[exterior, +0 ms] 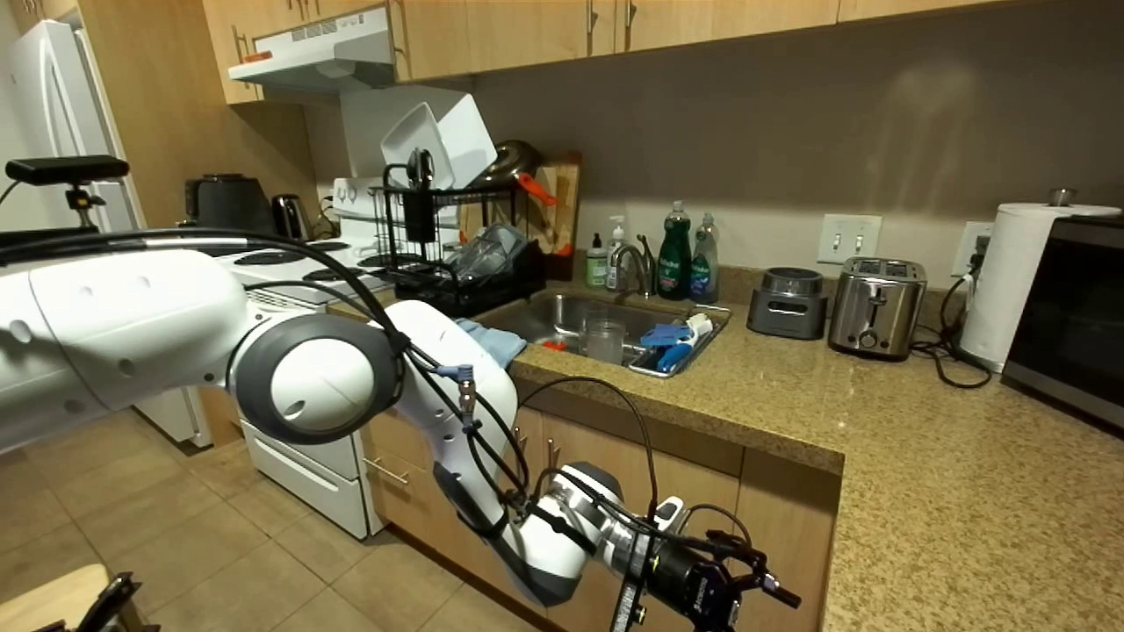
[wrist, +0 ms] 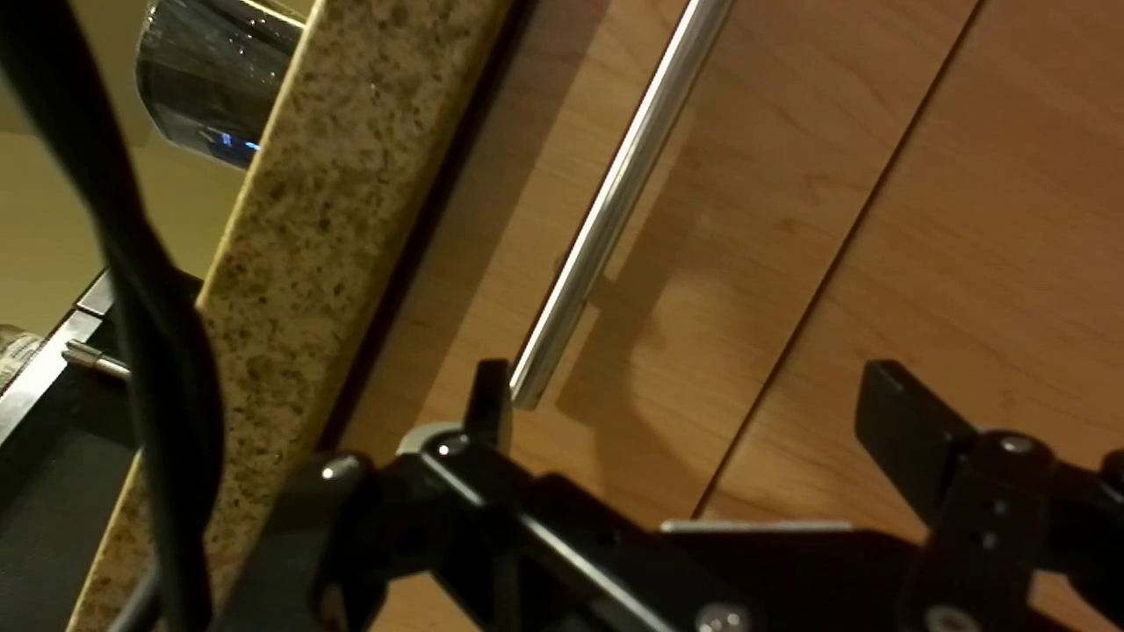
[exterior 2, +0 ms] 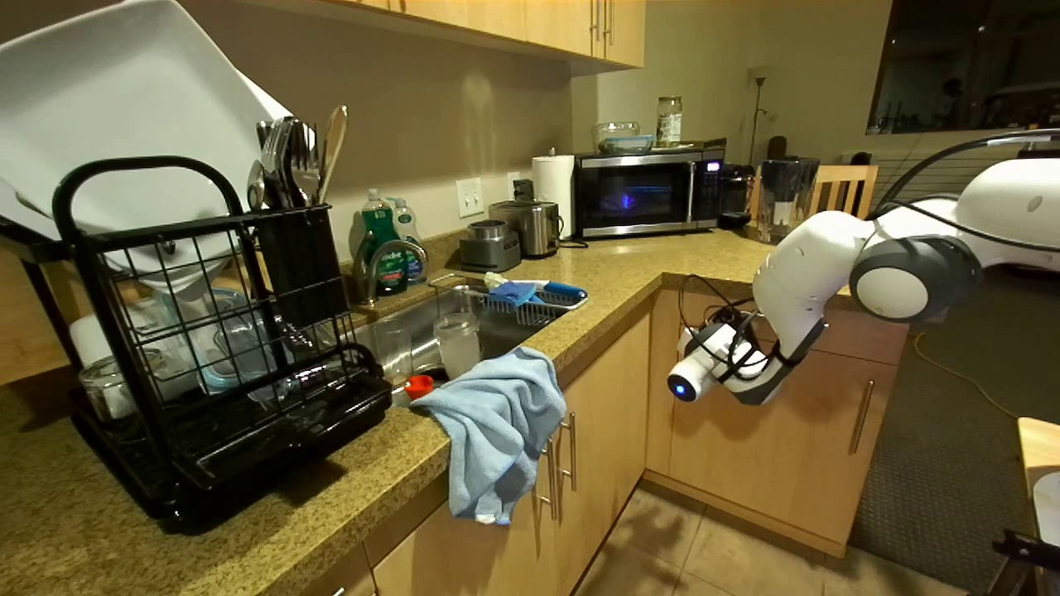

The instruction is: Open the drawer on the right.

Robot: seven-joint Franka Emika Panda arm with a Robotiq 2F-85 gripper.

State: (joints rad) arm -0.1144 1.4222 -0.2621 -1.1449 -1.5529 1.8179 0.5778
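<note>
The drawer (wrist: 702, 219) is a light-wood front under the counter edge in the wrist view, and it is shut. Its slim metal handle (wrist: 615, 189) runs diagonally from the top down to my left finger. My gripper (wrist: 688, 382) is open and empty in front of the drawer. The left fingertip is beside the handle's lower end; I cannot tell if they touch. The right finger is over the panel below the drawer seam. In an exterior view the drawer (exterior 2: 874, 337) is partly hidden behind the arm. My gripper (exterior: 762, 592) also shows low in an exterior view, where the drawer is hidden.
The speckled stone counter (wrist: 342, 175) overhangs the drawer. A tall cabinet door (exterior 2: 770, 447) with an upright handle (exterior 2: 861, 418) is below it. Sink cabinets (exterior 2: 609, 414) meet this side at a corner. A blue towel (exterior 2: 501, 430) hangs over the sink edge.
</note>
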